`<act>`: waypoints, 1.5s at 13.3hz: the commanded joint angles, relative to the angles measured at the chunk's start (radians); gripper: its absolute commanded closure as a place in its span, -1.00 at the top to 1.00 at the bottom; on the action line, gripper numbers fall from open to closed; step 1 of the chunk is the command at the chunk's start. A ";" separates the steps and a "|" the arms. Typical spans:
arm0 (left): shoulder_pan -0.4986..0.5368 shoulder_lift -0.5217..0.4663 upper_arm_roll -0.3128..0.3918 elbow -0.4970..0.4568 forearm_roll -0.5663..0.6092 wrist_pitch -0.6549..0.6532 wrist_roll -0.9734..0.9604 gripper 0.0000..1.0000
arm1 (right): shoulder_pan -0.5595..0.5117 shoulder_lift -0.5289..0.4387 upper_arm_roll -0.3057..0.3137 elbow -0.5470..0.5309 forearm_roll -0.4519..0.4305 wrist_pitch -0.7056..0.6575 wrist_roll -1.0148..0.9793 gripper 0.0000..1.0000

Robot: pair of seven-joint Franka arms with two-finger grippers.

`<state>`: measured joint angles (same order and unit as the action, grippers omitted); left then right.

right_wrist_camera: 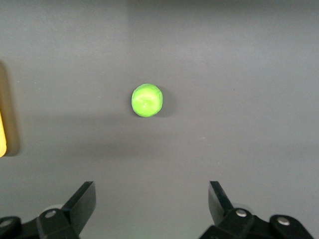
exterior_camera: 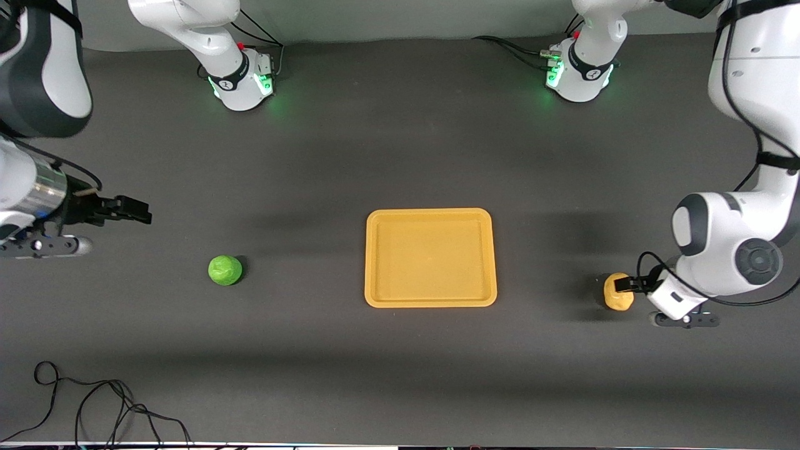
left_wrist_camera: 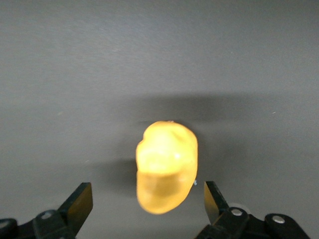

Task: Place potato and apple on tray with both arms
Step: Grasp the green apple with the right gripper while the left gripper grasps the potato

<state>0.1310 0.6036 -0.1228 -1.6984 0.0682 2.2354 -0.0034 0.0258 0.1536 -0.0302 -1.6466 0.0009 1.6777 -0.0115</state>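
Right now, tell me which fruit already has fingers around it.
Neither yet: the left gripper is still above the potato with open fingers. The apple lies alone, the right gripper well off it.

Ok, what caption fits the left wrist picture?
Open left claw closing in on the potato on the table.

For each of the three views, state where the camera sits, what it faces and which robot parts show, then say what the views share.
Front view: high across the table, facing both bases; shows both arms, the tray between the apple and the potato, the left gripper above the potato, and the right gripper apart from the apple.
Left wrist view: on the left wrist, facing the potato ahead of its open fingertips.
Right wrist view: on the right wrist, facing the apple well ahead of its open fingertips.
Shared: each wrist view shares its fruit with the front view.
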 commanded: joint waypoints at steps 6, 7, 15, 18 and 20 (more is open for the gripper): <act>-0.030 0.062 0.008 0.017 0.016 0.029 -0.003 0.97 | 0.006 0.098 -0.005 -0.276 0.024 0.458 0.008 1.00; -0.031 0.067 0.008 0.017 0.016 0.029 -0.006 0.87 | 0.008 0.107 -0.001 -0.326 0.024 0.549 0.040 1.00; -0.039 -0.022 0.003 0.037 0.006 -0.111 -0.036 -0.45 | 0.023 0.263 0.021 -0.466 0.024 0.930 0.059 1.00; -0.060 -0.145 -0.035 0.100 -0.002 -0.385 -0.096 -0.45 | 0.023 0.303 0.030 -0.464 0.024 0.999 0.074 1.00; -0.062 -0.189 -0.108 0.100 -0.053 -0.436 -0.206 -0.45 | 0.023 0.317 0.036 -0.464 0.024 1.013 0.111 0.99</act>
<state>0.0879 0.4701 -0.1844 -1.5798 0.0453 1.8489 -0.1073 0.0451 0.4628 -0.0019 -2.1108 0.0031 2.6671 0.0593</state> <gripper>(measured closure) 0.414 0.000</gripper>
